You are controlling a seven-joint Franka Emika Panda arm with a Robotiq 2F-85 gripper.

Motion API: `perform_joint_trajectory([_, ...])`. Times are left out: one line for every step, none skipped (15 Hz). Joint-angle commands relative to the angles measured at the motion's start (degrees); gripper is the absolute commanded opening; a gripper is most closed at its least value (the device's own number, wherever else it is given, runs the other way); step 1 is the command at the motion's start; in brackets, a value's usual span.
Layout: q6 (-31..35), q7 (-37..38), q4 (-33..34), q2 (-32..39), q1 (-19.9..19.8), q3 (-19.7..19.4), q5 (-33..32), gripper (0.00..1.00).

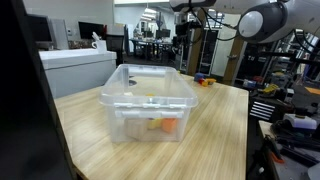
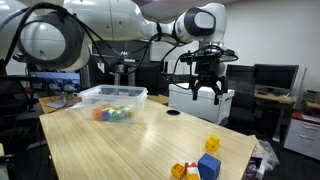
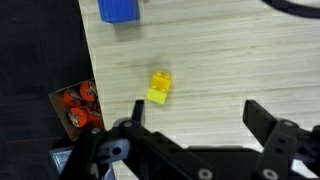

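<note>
**Open gripper hanging high over a small yellow block**

- Room: lab-office space. Desks, monitors and racks are standing well apart from the fingers on every side, and nothing is crowding the air beneath them.
- Table (image 2: 120,140): a pale wood-grain top, flat and matte, is spreading far below the fingers. It is probably offering fair friction, so a nudged piece would likely slide only a little.
- Clear plastic bin (image 2: 112,97): it is sitting well apart from the fingers and holding a few coloured pieces.
- Gripper (image 2: 204,85): it is hovering high over the table's corner. The fingers (image 3: 265,122) are spread wide and grasping nothing.
- Blue block (image 3: 119,10): it is lying farther ahead of the fingertips. Orange-red pieces (image 3: 80,106) are showing out beyond the edge-side finger; they are off the table, in a cardboard box just past its edge.
- Yellow block (image 3: 159,88): it is resting on the wood below and just ahead of the fingertips, closer to the edge-side finger and turned slightly askew to the gap.
  - Handling: it is looking like a hard toy brick. My judgement is light, stiff, not fragile, with smooth and somewhat slippery faces.
  - Best hold: across two flat opposite sides, squarely.
</note>
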Motion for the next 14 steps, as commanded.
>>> perform_joint_trajectory([2.1, 1.7, 0.0, 2.0, -0.3, -0.2, -0.1, 1.0])
perform_joint_trajectory([3.4, 1.4, 0.1, 3.1, -0.5, 0.0, 0.0, 1.0])
perform_joint_trajectory([5.1, 0.2, 0.4, 3.9, -0.5, 0.3, 0.1, 1.0])
perform_joint_trajectory([7.4, -1.0, 0.7, 4.8, -0.4, 0.4, 0.0, 1.0])
perform_joint_trajectory([7.9, -2.8, 0.5, 4.6, -0.5, 1.3, 0.7, 1.0])
perform_joint_trajectory([7.0, -0.6, -0.2, 4.4, -0.1, 0.4, -0.1, 1.0])
perform_joint_trajectory([7.5, -0.8, -0.2, 4.5, 0.0, 0.6, 0.0, 1.0])
perform_joint_trajectory([7.8, -1.0, -0.9, 4.1, 0.0, 0.7, 0.0, 1.0])
perform_joint_trajectory([7.9, -1.1, -0.8, 4.1, 0.0, 0.8, 0.0, 1.0])
perform_joint_trajectory([7.9, -1.1, -0.8, 4.1, 0.0, 0.8, 0.0, 1.0])
perform_joint_trajectory([7.9, -1.1, -0.8, 4.1, 0.0, 0.8, 0.0, 1.0])
perform_joint_trajectory([9.5, -2.0, -0.3, 4.7, 0.3, 0.2, -0.8, 1.0])
perform_joint_trajectory([11.2, -3.0, -0.1, 5.2, 0.3, 0.1, -1.1, 1.0])
perform_joint_trajectory([12.8, -3.6, 0.0, 5.6, 0.1, -0.1, -1.4, 1.0])
